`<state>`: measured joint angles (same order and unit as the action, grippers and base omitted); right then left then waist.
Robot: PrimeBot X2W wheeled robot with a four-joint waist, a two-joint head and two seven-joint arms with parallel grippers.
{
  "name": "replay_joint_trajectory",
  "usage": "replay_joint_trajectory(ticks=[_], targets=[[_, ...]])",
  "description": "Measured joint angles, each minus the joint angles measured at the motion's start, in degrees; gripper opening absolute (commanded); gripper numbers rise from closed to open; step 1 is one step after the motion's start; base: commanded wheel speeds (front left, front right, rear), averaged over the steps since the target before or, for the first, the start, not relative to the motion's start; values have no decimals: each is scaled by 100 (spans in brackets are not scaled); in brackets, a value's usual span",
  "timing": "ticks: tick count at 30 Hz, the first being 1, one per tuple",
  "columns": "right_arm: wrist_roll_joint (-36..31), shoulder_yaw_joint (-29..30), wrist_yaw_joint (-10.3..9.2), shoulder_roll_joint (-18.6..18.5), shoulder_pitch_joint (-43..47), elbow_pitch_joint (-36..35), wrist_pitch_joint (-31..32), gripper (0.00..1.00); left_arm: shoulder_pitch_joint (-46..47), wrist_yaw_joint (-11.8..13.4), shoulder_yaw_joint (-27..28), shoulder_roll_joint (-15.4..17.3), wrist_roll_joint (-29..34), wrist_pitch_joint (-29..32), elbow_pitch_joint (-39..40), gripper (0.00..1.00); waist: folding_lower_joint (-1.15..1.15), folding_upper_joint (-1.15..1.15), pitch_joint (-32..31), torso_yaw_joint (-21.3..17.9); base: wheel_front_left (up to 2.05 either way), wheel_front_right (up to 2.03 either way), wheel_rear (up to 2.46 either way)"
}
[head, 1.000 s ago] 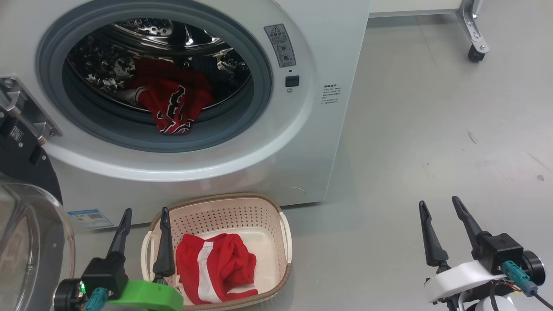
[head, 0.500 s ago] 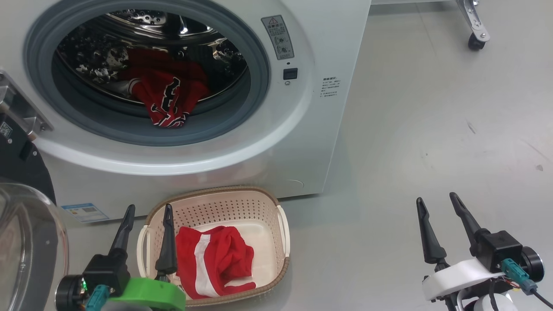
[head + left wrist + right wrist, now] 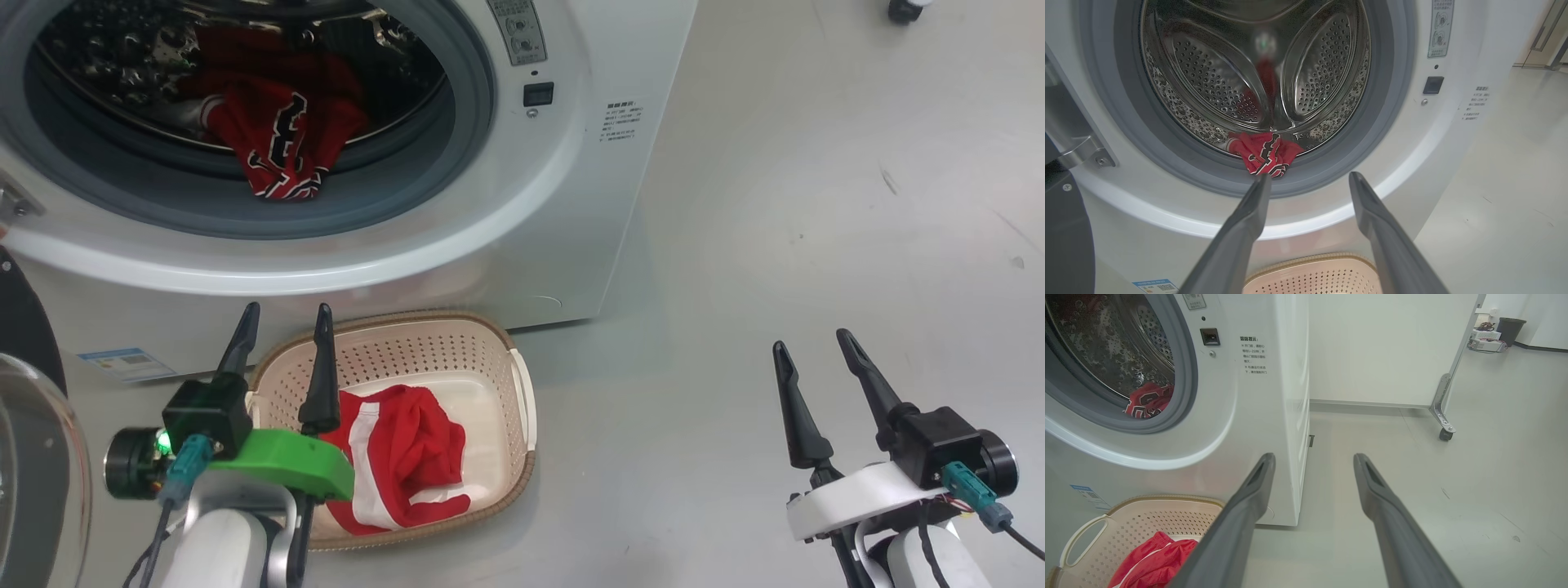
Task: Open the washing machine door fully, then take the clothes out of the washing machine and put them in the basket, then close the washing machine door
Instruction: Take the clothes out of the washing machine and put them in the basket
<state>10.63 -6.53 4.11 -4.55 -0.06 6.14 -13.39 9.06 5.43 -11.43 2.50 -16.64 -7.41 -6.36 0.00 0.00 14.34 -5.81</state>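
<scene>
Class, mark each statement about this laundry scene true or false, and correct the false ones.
1. A striped garment lies in the basket. True.
2. The washing machine has an empty drum. False: a lettered garment lies in the washing machine.
3. The left tool grips cloth. False: the left tool is open, empty.
4. The right tool is open. True.
5. The washing machine door is shut. False: the door stands open.
</scene>
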Motion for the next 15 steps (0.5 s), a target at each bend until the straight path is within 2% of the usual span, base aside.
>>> replay_joint_trajectory(ticks=[6, 15], targets=[[36, -104, 53, 2, -198, -13, 0, 100, 565, -20, 133, 15, -114, 279, -330, 100, 0, 0, 281, -129, 0, 0, 0], [142, -233, 115, 56, -480, 20, -3, 100, 1436, -35, 432, 215, -311, 860, -995, 100, 0, 0, 708, -437, 0, 0, 0]])
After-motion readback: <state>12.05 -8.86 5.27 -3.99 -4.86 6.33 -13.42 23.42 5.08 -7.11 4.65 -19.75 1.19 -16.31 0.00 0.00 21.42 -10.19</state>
